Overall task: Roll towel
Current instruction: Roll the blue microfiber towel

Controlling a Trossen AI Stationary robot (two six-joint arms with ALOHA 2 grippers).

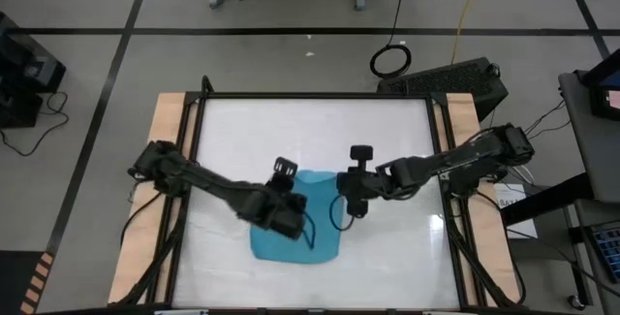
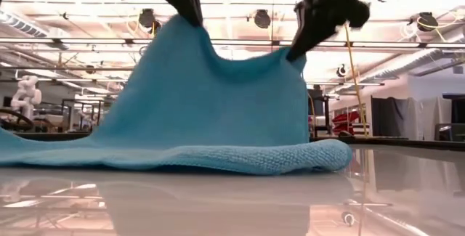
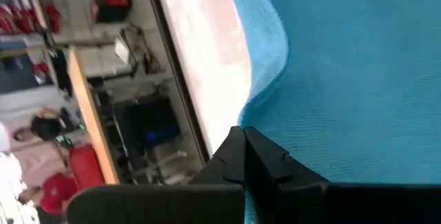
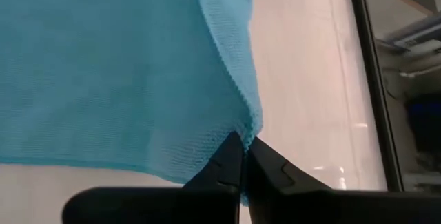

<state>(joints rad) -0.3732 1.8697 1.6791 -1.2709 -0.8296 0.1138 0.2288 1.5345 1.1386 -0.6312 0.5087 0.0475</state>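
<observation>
Towel [image 2: 211, 112] is soft, light and limp: it sags between 2 pinch points, near edge folded on the table [image 1: 387, 247] at front centre. Judgement: hold it at the corners or edge; a mid-cloth grip would bunch it. Left gripper [image 3: 244, 156] has its fingers closed on 1 raised corner; right gripper [image 4: 242, 156] is pinched on the other. Low view alone shows the lift height and drape. High view hides that but places both arms over the cloth. Wrist views confirm the pinches.
</observation>
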